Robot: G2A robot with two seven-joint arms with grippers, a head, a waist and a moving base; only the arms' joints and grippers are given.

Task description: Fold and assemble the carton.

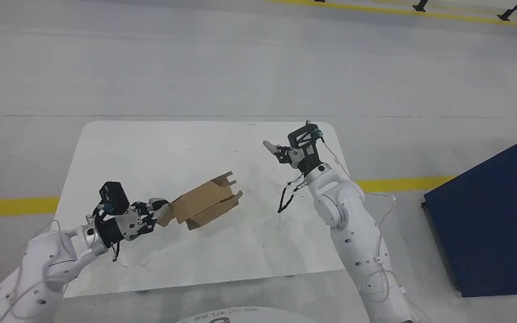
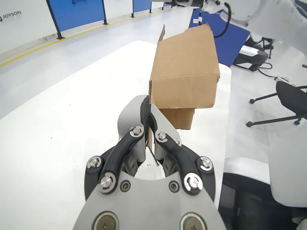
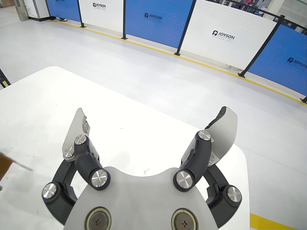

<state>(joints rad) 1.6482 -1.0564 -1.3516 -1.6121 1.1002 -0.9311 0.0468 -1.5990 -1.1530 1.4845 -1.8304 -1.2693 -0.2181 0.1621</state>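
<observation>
A brown cardboard carton (image 1: 207, 202), partly opened into a box shape with loose flaps, is held just above the middle of the white table (image 1: 137, 153). My left gripper (image 1: 158, 211) is shut on a flap at the carton's near-left end; in the left wrist view the fingers (image 2: 146, 118) pinch a thin cardboard edge below the carton body (image 2: 184, 72). My right gripper (image 1: 276, 150) stands open over the table's far right area, well apart from the carton, nothing between its fingertips (image 3: 153, 118). A carton corner (image 3: 4, 166) shows at the edge of the right wrist view.
The table's far right corner (image 3: 237, 152) lies just beyond my right gripper. A dark blue panel (image 1: 481, 218) stands on the floor to the right of the table. An office chair (image 2: 287, 96) stands off the table's right side.
</observation>
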